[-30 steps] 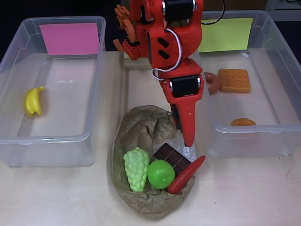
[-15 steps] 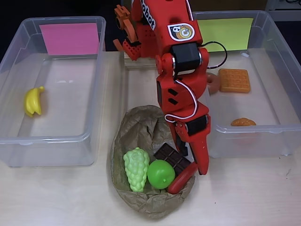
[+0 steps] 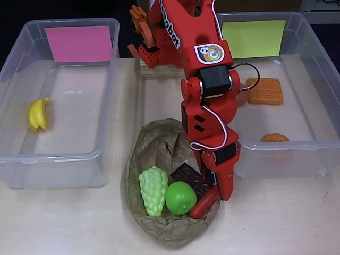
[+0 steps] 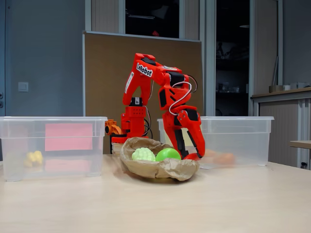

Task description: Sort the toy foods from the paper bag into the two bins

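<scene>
Your claw [image 3: 217, 187] sits down in the paper bag [image 3: 154, 146] straddling the red chili [image 3: 204, 202], though you cannot tell if it grips, with the chocolate bar [image 3: 186, 174], green apple [image 3: 180, 197] and grapes [image 3: 152, 190] just beside it to its left in the overhead view.

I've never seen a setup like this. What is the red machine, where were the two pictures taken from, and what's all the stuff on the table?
It is a small red robot arm with a two-finger claw. One picture looks straight down, the other from the table's front. The claw reaches into a crumpled brown paper bag holding light green toy grapes, a green apple, a dark chocolate bar and a red chili. Whether it grips anything is unclear. Two clear plastic tubs flank it: one holds yellow bananas, the other an orange waffle.
</scene>
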Action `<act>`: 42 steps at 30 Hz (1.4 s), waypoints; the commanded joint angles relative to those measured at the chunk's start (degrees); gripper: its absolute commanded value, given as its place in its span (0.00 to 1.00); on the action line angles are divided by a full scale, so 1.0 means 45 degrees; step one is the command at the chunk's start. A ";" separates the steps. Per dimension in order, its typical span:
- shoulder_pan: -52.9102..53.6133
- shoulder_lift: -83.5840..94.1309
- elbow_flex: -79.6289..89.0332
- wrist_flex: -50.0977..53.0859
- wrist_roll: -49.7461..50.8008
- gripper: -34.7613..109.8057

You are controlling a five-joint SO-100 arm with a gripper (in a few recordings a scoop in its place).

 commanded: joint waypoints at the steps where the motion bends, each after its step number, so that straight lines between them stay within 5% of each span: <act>1: 0.0078 0.0215 -0.0410 0.0176 -0.0078 0.35; 9: 0.0254 0.0332 -0.0664 0.0605 0.0332 0.27; 30: 0.0625 0.2969 -0.4316 0.5723 0.0293 0.27; 42: 0.4805 1.0254 0.1523 0.6406 0.0312 0.28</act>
